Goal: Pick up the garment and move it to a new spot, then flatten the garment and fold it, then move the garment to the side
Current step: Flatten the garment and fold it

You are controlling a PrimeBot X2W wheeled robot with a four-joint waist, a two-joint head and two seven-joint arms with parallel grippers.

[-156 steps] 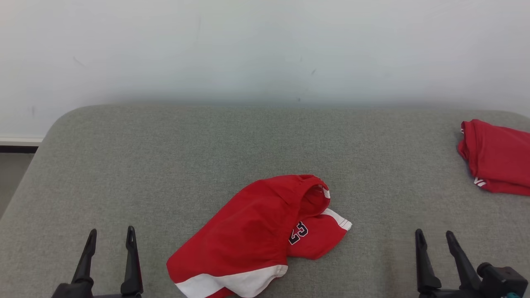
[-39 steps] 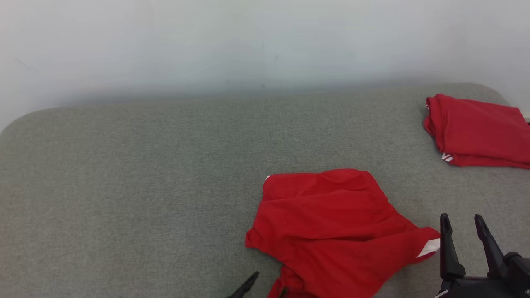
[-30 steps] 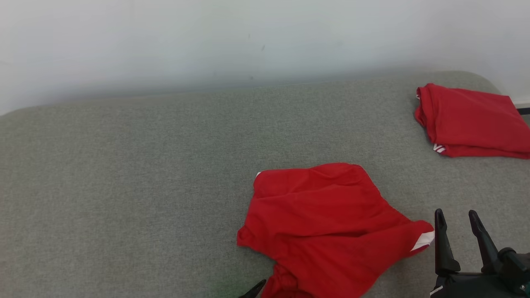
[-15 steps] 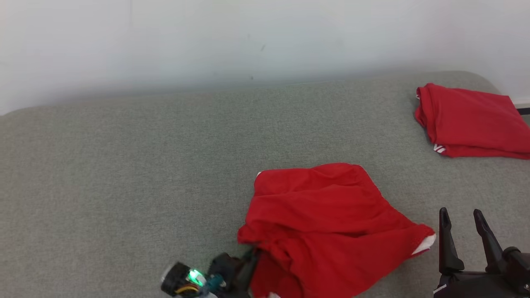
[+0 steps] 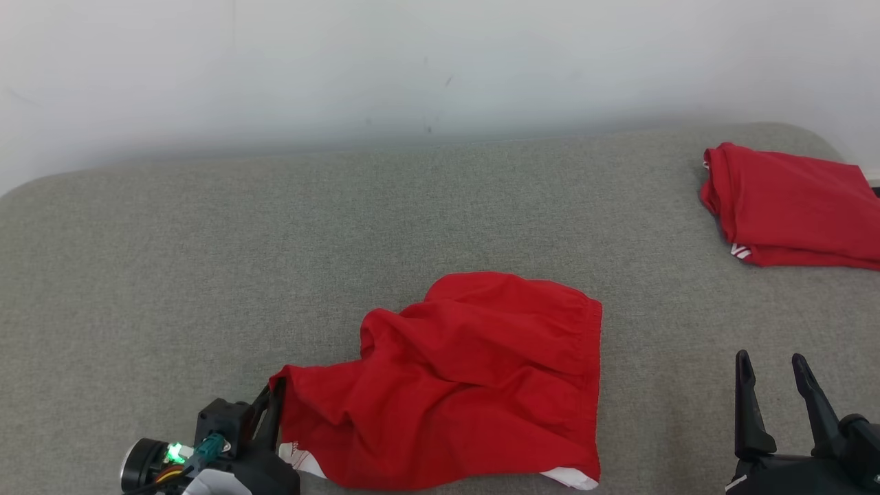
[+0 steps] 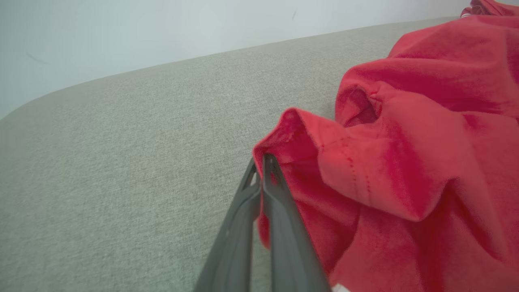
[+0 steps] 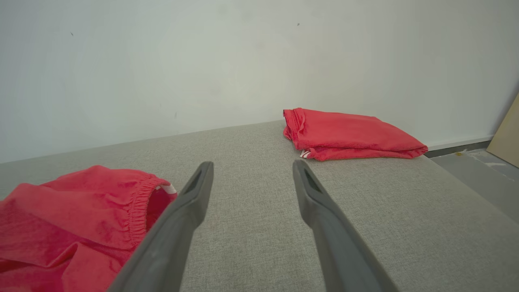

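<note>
Pinching the garment (image 5: 467, 371) at eight o'clock, the left gripper (image 5: 272, 399) seems mid-flattening; the open right gripper (image 5: 770, 361) should next take its four-o'clock corner.

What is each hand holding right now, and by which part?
Left hand is shut on the shorts, pinching the hemmed edge at their left corner. Right hand is open, empty.

The fingers (image 7: 190, 202) are long, dark and tapering; the black left wrist (image 5: 221, 425) bears a green light (image 5: 175, 452) and cables (image 5: 163, 474).
</note>
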